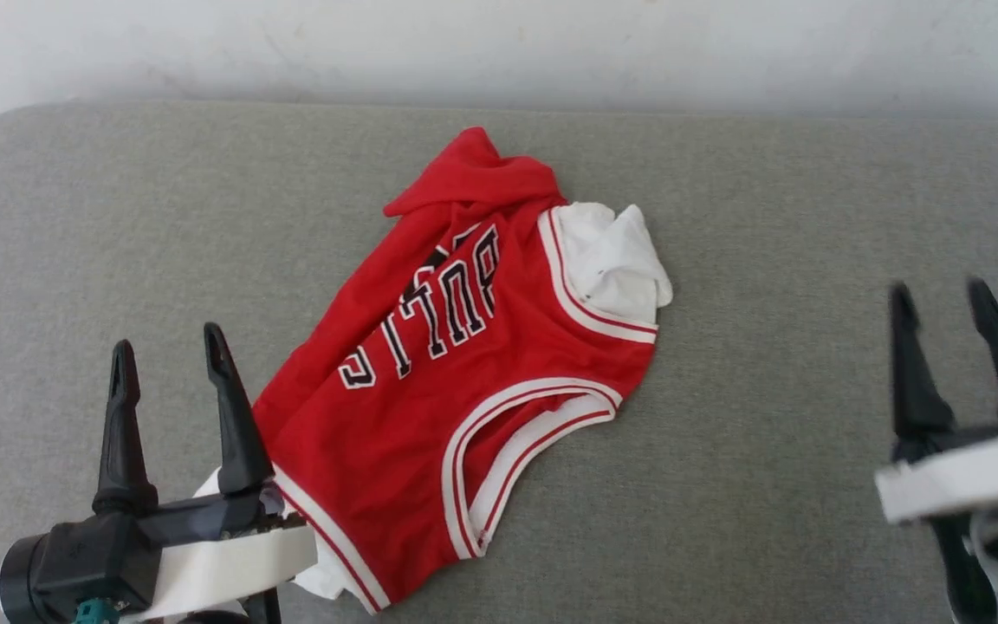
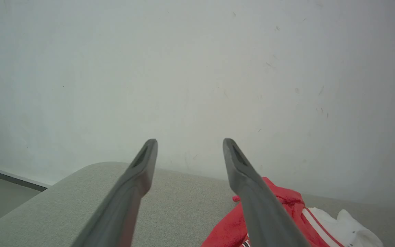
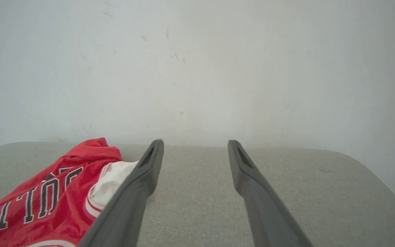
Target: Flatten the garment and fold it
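Left gripper (image 1: 168, 342) hangs at the near left, its two long dark fingers spread apart with nothing between them. Its right finger stands just beside the near-left edge of the garment (image 1: 430, 373), a red soft-cloth T-shirt with white sleeves, red-and-white striped trim and black-and-white block lettering. The wrist seems to sit over the shirt's nearest corner, where a scrap of white cloth shows; whether it touches, I cannot tell. Right gripper (image 1: 938, 290), likewise spread wide and empty, hovers at the near right, well apart from the cloth.

The garment lies crumpled and aslant on the grey padded surface (image 1: 767, 191), running from near left to far centre. Its far end is bunched into a red hump, and one white sleeve (image 1: 612, 260) is rumpled at the far right.

Several things could go wrong from here. A pinch at the near corner may catch both layers, so the shirt would drag as a lump instead of spreading. A fingertip could slip into the trimmed opening (image 1: 508, 451) and snag. With one gripper so far off, a lone pull from the left would likely slide the whole shirt toward the near edge.
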`<state>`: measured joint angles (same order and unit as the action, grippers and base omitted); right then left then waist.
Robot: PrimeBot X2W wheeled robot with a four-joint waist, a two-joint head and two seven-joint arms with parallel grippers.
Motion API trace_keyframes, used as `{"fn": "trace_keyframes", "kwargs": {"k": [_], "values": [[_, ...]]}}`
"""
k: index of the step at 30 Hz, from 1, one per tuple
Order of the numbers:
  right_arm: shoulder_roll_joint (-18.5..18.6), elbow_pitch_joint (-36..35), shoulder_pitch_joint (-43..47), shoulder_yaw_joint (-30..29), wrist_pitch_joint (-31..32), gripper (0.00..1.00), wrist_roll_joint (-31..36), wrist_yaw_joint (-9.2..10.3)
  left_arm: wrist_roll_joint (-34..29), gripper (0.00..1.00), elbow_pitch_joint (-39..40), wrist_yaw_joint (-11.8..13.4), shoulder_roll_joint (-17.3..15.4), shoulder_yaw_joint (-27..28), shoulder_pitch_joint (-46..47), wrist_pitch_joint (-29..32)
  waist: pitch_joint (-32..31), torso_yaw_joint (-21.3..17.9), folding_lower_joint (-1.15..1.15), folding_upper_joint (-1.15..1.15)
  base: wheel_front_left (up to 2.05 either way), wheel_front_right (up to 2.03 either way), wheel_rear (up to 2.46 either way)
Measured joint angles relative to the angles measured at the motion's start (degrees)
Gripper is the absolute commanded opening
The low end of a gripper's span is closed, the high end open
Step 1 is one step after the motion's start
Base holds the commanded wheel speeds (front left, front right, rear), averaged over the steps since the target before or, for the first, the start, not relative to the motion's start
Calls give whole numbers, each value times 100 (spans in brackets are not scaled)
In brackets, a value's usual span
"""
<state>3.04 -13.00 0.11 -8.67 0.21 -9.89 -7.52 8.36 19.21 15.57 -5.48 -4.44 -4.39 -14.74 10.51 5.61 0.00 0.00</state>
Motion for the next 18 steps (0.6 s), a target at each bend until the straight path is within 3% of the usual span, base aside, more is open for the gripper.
{"fn": "trace_keyframes", "kwargs": {"k": [6,12,18], "values": [[4,158,-1324,669,1401,100,260,0,-92,100,-56,-208,136,35,73,0,156,177,0,0,0,0,0],[477,1385,-2544,1411,3220,100,145,-2,-86,100,-171,-368,207,-29,260,1,375,391,1,0,0,0,0],[849,2231,-2949,1945,4636,100,-37,-1,-9,100,-279,-480,231,-82,394,1,552,706,1,0,0,0,0]]}}
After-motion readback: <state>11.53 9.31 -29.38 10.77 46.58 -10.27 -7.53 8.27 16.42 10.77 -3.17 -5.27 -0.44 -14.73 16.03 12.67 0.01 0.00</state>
